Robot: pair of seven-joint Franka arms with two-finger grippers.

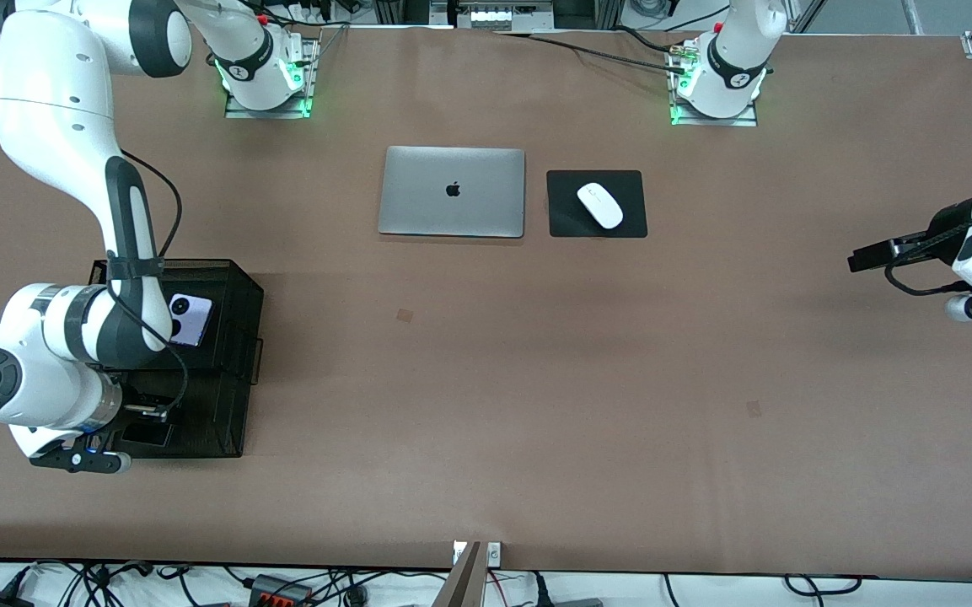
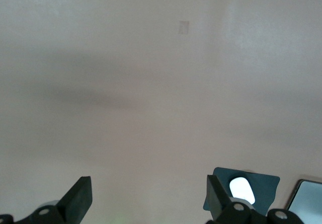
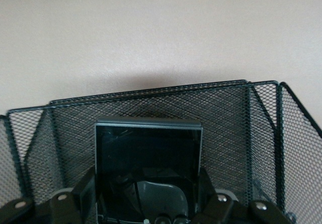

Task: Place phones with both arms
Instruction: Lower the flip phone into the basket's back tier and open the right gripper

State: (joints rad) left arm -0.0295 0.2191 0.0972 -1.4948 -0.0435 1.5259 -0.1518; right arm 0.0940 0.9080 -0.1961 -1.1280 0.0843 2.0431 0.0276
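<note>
A small squarish black phone (image 3: 148, 153) stands between the fingers (image 3: 84, 194) of my right gripper (image 1: 147, 419), which is shut on it. Gripper and phone are low inside the black mesh tray (image 1: 237, 291), at the part of it nearer the front camera. A small lavender phone (image 1: 192, 320) with two black circles lies in the tray's part nearer the robots, half hidden by the right arm. My left gripper (image 2: 148, 199) waits open with nothing in it, up over bare table at the left arm's end (image 1: 873, 252).
A shut silver laptop (image 1: 452, 191) lies mid-table toward the robots' bases. Beside it, toward the left arm's end, a white mouse (image 1: 600, 205) rests on a black pad (image 1: 566, 223). The tray's mesh walls (image 3: 226, 118) close round the held phone. The brown tabletop (image 1: 536, 379) is broad.
</note>
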